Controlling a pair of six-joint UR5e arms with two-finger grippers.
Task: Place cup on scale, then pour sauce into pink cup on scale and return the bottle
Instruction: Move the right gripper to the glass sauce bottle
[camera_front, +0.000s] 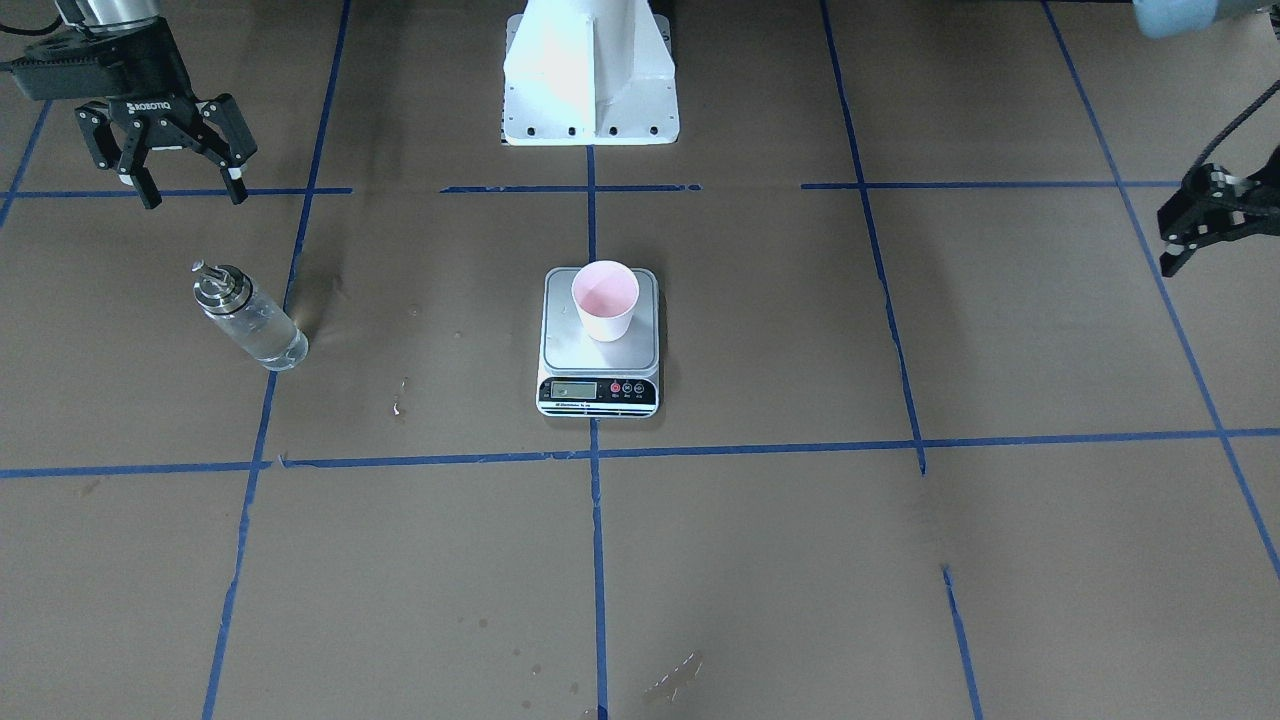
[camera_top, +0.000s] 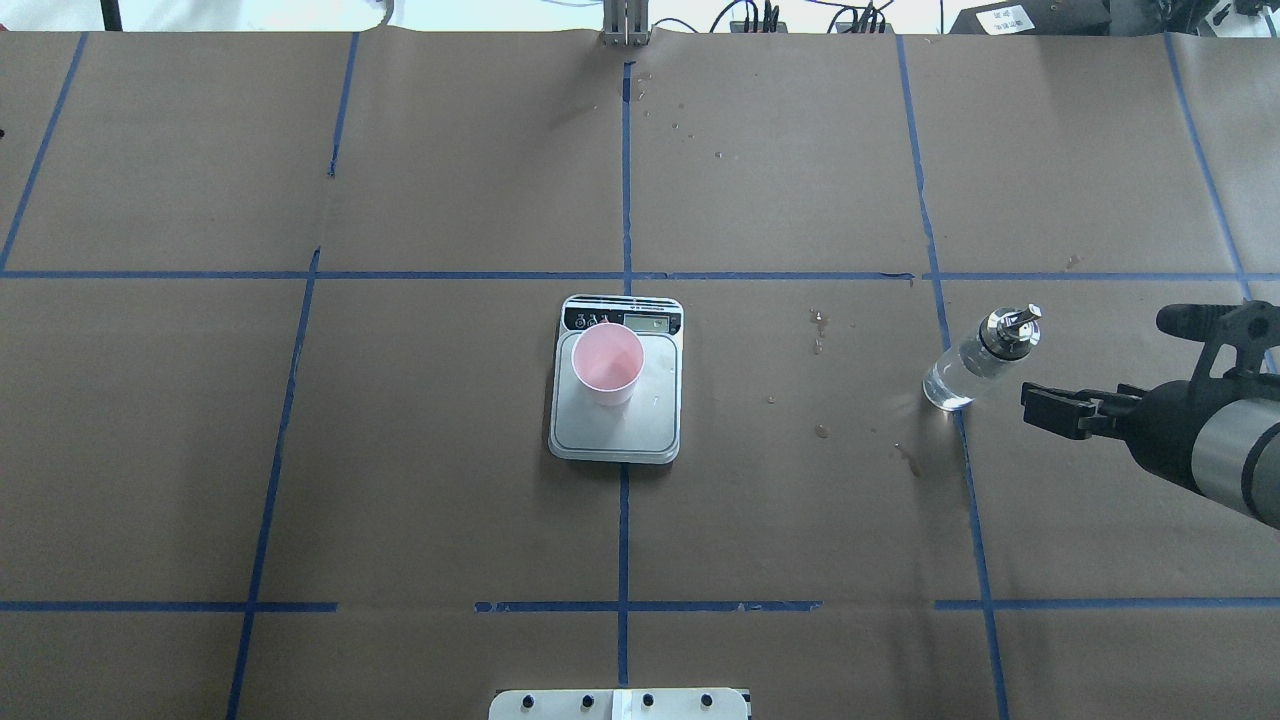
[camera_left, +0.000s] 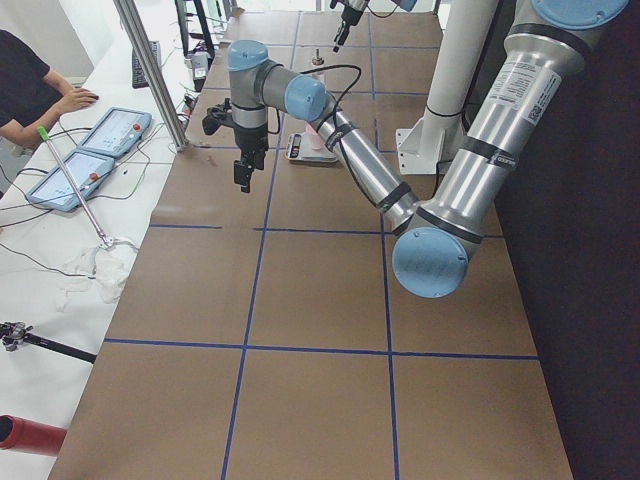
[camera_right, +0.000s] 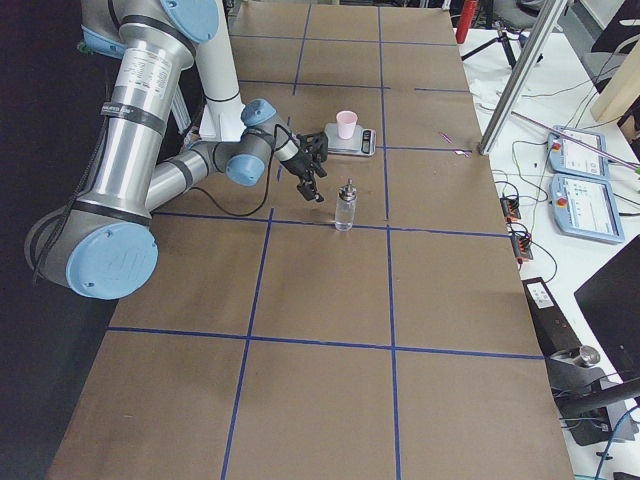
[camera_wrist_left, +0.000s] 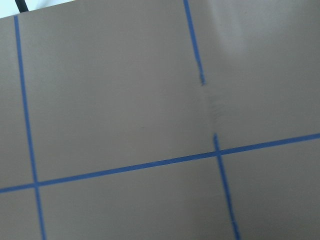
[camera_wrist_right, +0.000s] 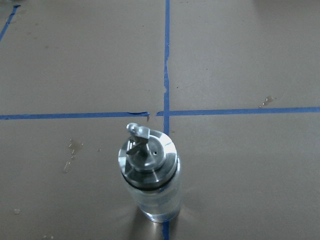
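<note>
Worktop (camera_front: 900, 560): brown paper, blue tape grid (camera_front: 594, 520), wet spots (camera_top: 818, 325) between scale and bottle.
Scale (camera_front: 560, 345): centre. Cup (camera_front: 605, 300) upright on platform, toward display end.
Bottle (camera_front: 250, 318): upright on tape line, holds clear sauce (camera_wrist_right: 155, 205), well apart from scale.
Right jaws (camera_front: 194, 190): spread, empty, near bottle, not around it.
Left jaws (camera_front: 1190, 240): apparently spread, empty, far side.

Bright, even light from above covers the brown paper-covered desk (camera_front: 1000, 330); shadows are soft and faint, one lying beside the small clear glass bottle with a silver pourer cap (camera_front: 250, 318); the white metal robot pedestal (camera_front: 590, 70) glares, nearly blown out; the left wrist view looks slightly soft
</note>
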